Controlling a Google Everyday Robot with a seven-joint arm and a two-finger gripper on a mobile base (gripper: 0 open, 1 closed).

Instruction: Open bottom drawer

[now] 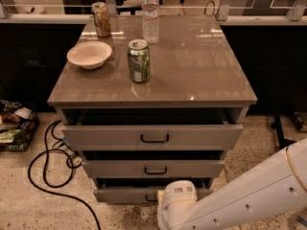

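The bottom drawer (125,194) is the lowermost, narrowest grey front of the cabinet; it stands slightly pulled out, with a dark gap above it. Its small black handle is mostly hidden behind my white arm (240,195), which reaches in from the lower right. The white wrist joint (176,200) sits right in front of the drawer's middle. The gripper itself is hidden behind the wrist at the handle. The middle drawer (153,168) and the top drawer (153,137) above also stand a little open.
On the brown cabinet top (192,66) stand a green can (138,60), a white bowl (89,54), a brown can (100,19) and a water bottle (150,14). A black cable (45,174) loops on the speckled floor at left, next to a cluttered basket (14,128).
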